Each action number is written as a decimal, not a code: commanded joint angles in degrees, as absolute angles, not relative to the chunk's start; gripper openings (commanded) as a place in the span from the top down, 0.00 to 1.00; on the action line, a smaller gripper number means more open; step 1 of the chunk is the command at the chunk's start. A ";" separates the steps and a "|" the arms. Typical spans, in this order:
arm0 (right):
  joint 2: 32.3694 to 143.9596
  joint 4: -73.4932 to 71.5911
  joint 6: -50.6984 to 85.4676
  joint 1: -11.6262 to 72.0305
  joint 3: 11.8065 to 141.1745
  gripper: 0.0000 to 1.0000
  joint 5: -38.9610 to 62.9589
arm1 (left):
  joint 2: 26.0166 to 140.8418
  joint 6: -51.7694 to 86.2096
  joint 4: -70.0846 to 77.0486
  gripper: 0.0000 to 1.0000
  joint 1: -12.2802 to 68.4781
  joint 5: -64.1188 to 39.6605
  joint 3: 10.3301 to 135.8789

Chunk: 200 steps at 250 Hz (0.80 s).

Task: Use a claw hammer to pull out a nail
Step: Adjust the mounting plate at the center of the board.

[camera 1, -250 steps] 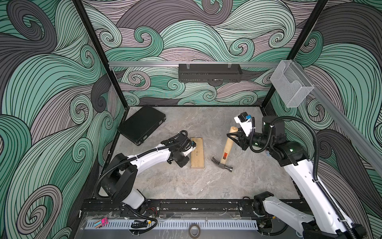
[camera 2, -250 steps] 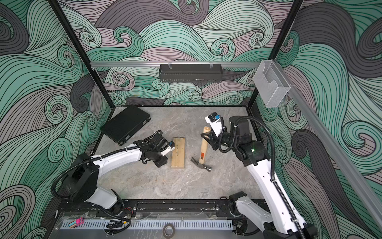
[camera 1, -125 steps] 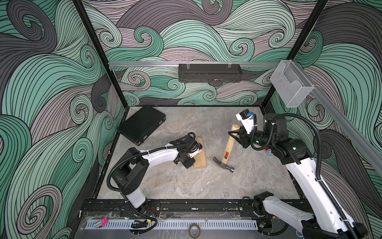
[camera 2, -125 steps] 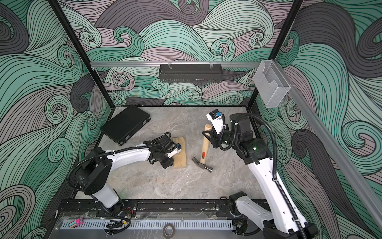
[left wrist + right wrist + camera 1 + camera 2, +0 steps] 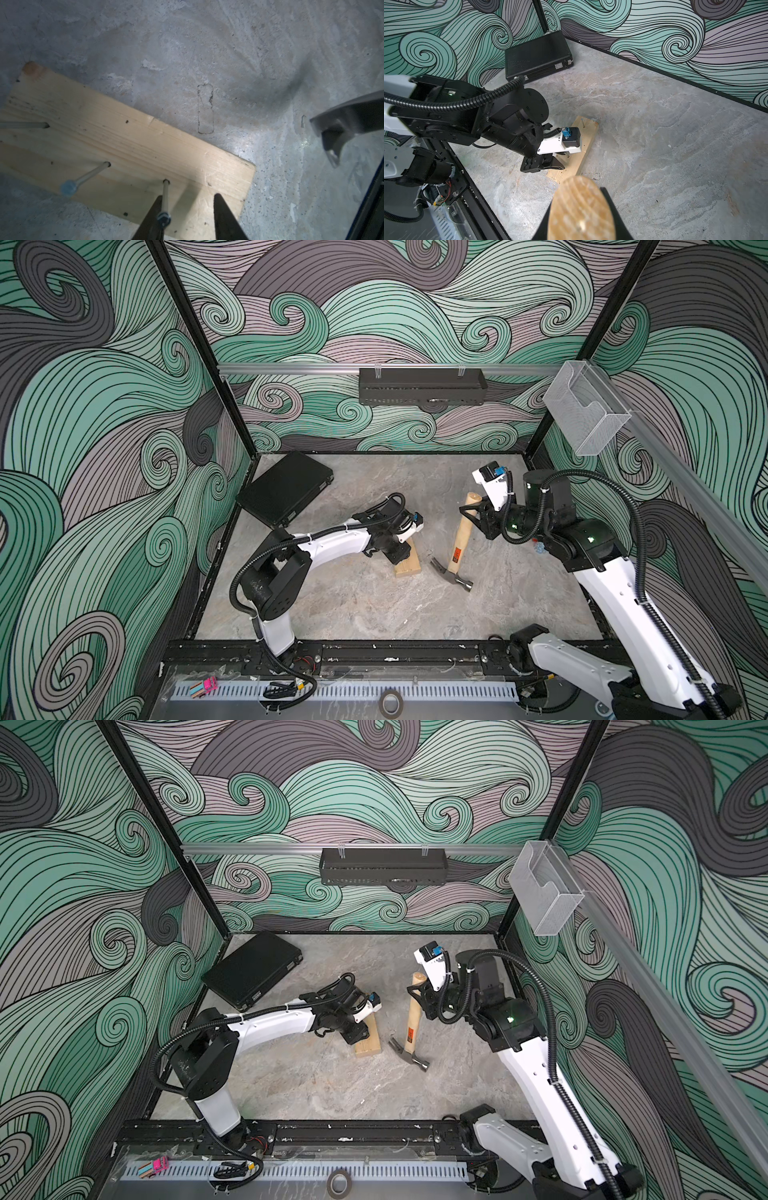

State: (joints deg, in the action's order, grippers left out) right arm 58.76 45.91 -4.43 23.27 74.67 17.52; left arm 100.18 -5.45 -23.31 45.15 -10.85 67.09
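Well, the right pincer [image 5: 471,512] is clamped on the butt end of the claw hammer [image 5: 457,547], whose pale handle slopes down from there to the grey head hanging above the table [image 5: 374,614]. In both top views the curved claw points towards the wooden block [image 5: 409,566] and lies near it without touching. The left pincer [image 5: 397,558] hangs low over the near end of that block. Seen from the left wrist, its two dark fingers [image 5: 220,207] stand apart with bare wood between them. Three nails stick up out of the block: one [image 5: 165,191] runs just beside a finger, another [image 5: 89,175] leans off to the side, and a third [image 5: 22,125] is at the frame's edge. A black case [image 5: 286,489] lies in the far left corner, well away from all this
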 commanded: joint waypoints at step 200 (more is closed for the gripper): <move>70.98 41.74 18.28 40.85 87.13 0.96 -7.90 | 87.43 19.04 -15.40 0.20 21.79 -12.50 60.77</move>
